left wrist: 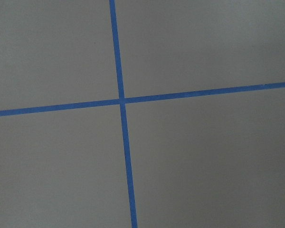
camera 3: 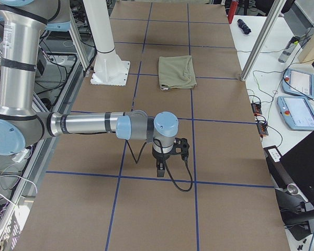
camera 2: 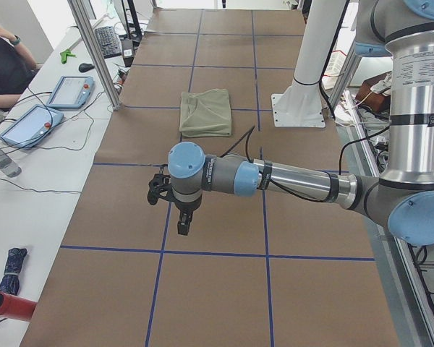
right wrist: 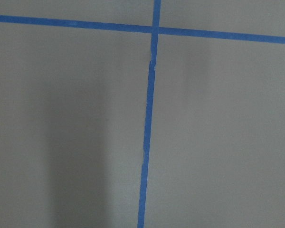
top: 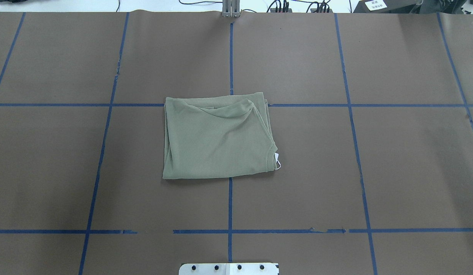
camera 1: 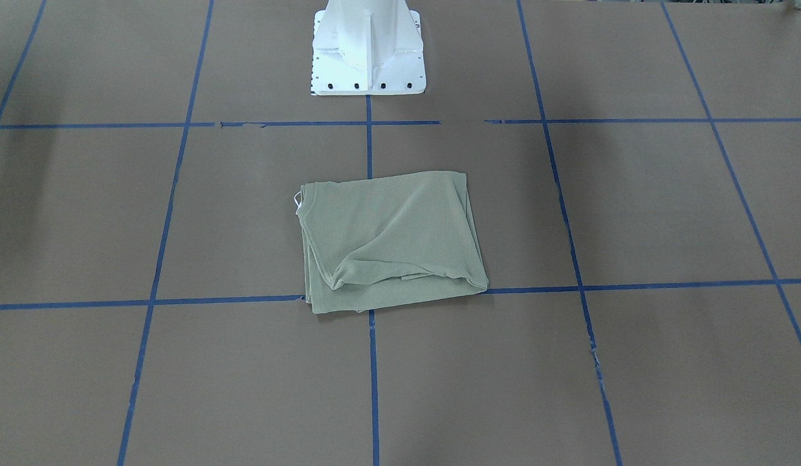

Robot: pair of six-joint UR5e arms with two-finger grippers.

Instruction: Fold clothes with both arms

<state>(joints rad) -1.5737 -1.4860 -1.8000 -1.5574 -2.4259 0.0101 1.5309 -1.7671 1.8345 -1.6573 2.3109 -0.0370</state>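
Observation:
The green shirt [camera 1: 387, 239] lies folded into a rough rectangle at the middle of the brown table, flat with a few creases [top: 217, 141]. A white tag [top: 277, 162] pokes out at its neck corner. In the side views the shirt [camera 2: 206, 112] [camera 3: 177, 71] lies far from both arms. My left gripper [camera 2: 182, 224] hangs over bare table at the near end, pointing down. My right gripper [camera 3: 161, 168] hangs over bare table at the opposite end. Whether either is open or shut I cannot tell. Both wrist views hold only brown table and blue tape.
Blue tape lines [top: 230, 202] divide the table into squares. The white pedestal base [camera 1: 368, 52] stands at the robot's edge. Beside the table sit teach pendants [camera 2: 69, 90] [camera 3: 301, 83], cables, and a seated person [camera 2: 3, 65].

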